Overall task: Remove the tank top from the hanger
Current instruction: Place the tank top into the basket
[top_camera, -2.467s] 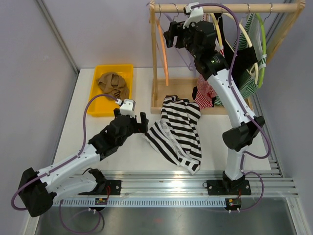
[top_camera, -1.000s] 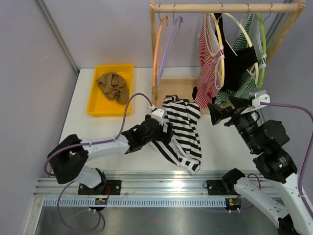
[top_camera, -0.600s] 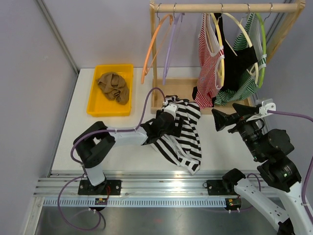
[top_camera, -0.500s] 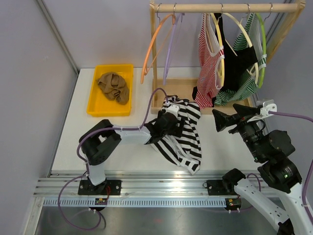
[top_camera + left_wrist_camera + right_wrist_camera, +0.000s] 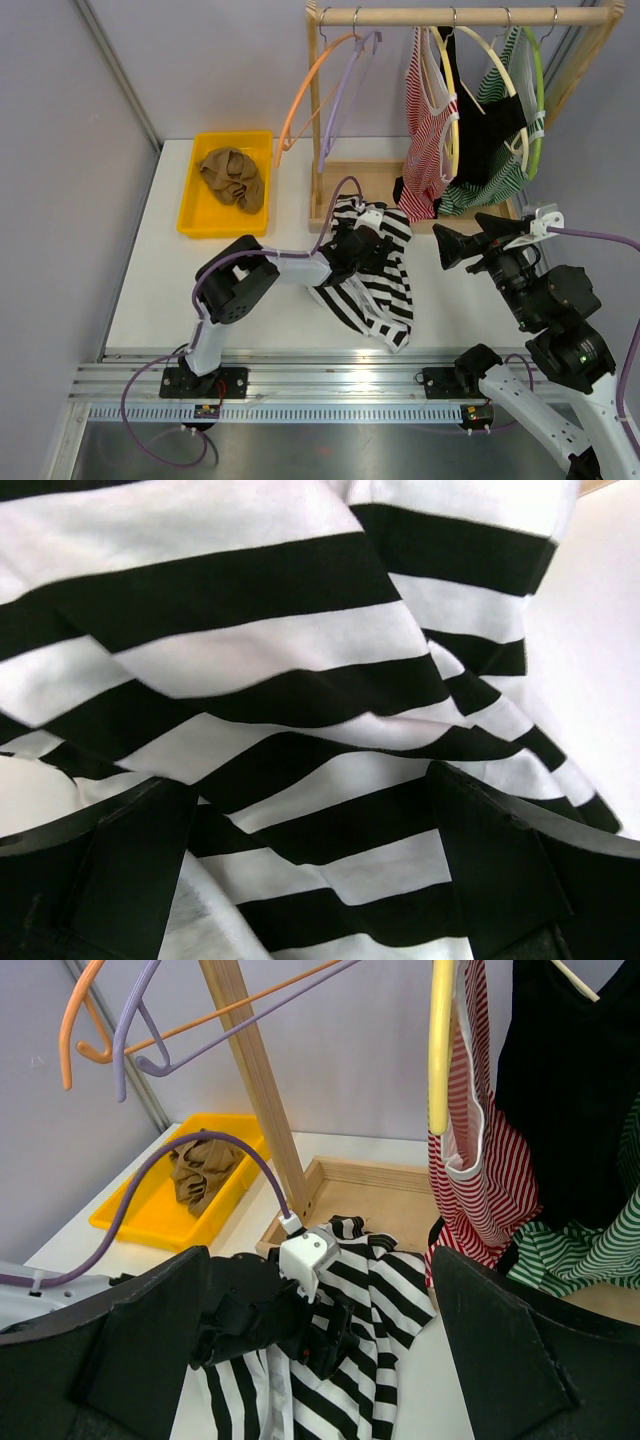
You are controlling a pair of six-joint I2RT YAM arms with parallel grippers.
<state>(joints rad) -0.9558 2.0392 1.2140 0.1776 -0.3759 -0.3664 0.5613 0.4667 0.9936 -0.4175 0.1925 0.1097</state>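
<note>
A black-and-white striped tank top [image 5: 385, 285] lies crumpled on the table, off any hanger. Low over its upper part is my left gripper [image 5: 375, 250], open. In the left wrist view the striped cloth [image 5: 300, 680] fills the frame and my left gripper [image 5: 310, 865] has cloth lying between its spread fingers [image 5: 120, 870]. My right gripper [image 5: 462, 235] hangs open in the air to the right of the top, holding nothing. In the right wrist view the top [image 5: 400, 1290] and the left arm's wrist [image 5: 305, 1255] show between its wide fingers [image 5: 510, 1350].
An orange hanger [image 5: 300, 95] and a purple hanger [image 5: 345, 85] hang bare on the wooden rail [image 5: 460, 15], tilted left. A red-striped top [image 5: 428, 140], a black one [image 5: 485, 130] and a green-striped one [image 5: 500, 180] hang at the right. A yellow tray [image 5: 205, 225] holds brown cloth [image 5: 232, 178].
My left arm has stretched to the right until its gripper is over the striped top. The two bare hangers have swung out to the left. The right arm has moved away from the rack, down to the right.
</note>
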